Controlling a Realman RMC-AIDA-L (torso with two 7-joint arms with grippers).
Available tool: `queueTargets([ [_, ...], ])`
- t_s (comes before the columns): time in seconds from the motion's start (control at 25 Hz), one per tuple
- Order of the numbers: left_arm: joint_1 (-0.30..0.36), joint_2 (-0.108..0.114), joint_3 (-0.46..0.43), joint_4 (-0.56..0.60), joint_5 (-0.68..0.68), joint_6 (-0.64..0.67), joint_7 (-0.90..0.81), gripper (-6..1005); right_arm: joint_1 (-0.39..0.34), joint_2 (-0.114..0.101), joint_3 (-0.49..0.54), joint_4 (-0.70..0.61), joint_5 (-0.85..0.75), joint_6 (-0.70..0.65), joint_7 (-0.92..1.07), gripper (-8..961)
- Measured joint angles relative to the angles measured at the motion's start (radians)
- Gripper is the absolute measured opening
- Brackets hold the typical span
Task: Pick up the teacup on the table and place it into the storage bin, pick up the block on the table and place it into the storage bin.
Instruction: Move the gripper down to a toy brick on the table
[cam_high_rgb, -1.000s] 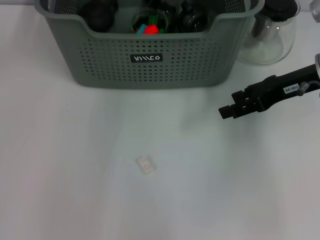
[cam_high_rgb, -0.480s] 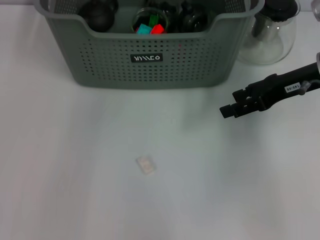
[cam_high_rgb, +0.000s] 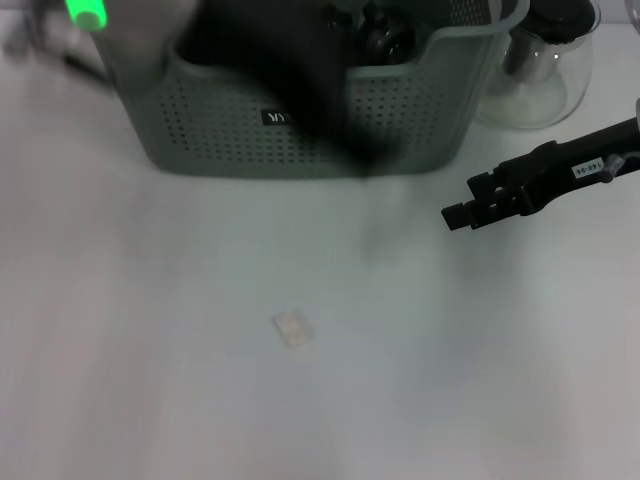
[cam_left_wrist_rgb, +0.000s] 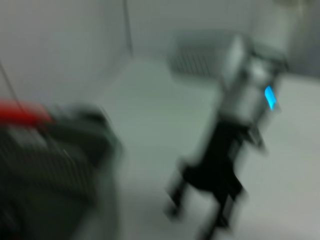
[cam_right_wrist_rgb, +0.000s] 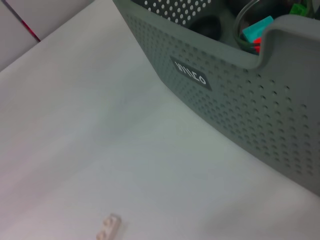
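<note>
Grey-green storage bin (cam_high_rgb: 300, 110) at the table's far edge already holds a glass teacup (cam_right_wrist_rgb: 260, 25) with coloured blocks, a blurred left end effector (cam_high_rgb: 290, 70), grip unreadable, crossing it; right end effector (cam_high_rgb: 452, 216) hovers, grip unreadable, small pale block (cam_high_rgb: 292, 330) mid-table remaining.

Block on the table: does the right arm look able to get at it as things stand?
Probably yes. The block lies alone on open table, and the right tool hovers off to its side with nothing between them.
</note>
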Motion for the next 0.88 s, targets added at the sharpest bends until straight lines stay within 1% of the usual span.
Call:
queueTargets([
  [0.08, 0.01, 0.0, 0.066, -0.062, 0.027, 0.035, -0.029, 826, 0.001, 0.002, 0.0, 0.003, 0.0, 0.0, 0.0, 815],
  [0.2, 0.018, 0.0, 0.187, -0.204, 0.102, 0.047, -0.082, 824, 0.001, 0.006, 0.0, 0.006, 0.0, -0.002, 0.0, 815],
  [0.24, 0.013, -0.001, 0.244, -0.291, 0.137, 0.031, -0.113, 824, 0.001, 0.007, 0.0, 0.006, 0.0, -0.003, 0.0, 815],
  [0.28, 0.013, -0.001, 0.244, -0.291, 0.137, 0.031, -0.113, 824, 0.001, 0.008, 0.0, 0.006, 0.0, -0.004, 0.0, 815],
  [0.36, 0.003, -0.001, 0.3, -0.384, 0.154, 0.005, -0.143, 825, 0.001, 0.009, 0.0, 0.007, 0.0, -0.004, -0.001, 815],
  [0.44, -0.005, -0.001, 0.344, -0.448, 0.163, -0.029, -0.164, 826, 0.0, 0.01, 0.0, 0.008, 0.0, -0.004, -0.002, 815],
  [0.48, -0.009, -0.001, 0.383, -0.49, 0.178, -0.073, -0.187, 826, 0.0, 0.011, 0.0, 0.008, 0.0, -0.004, -0.003, 815],
  [0.52, -0.009, -0.001, 0.383, -0.49, 0.178, -0.073, -0.187, 826, 0.0, 0.011, 0.0, 0.008, 0.0, -0.004, -0.003, 815],
  [0.72, -0.017, -0.003, 0.479, -0.567, 0.278, -0.198, -0.234, 828, 0.001, 0.011, 0.0, 0.008, 0.0, -0.003, -0.006, 815],
  [0.88, -0.024, -0.004, 0.523, -0.624, 0.298, -0.264, -0.246, 829, 0.001, 0.01, 0.0, 0.008, 0.0, -0.004, -0.007, 815],
])
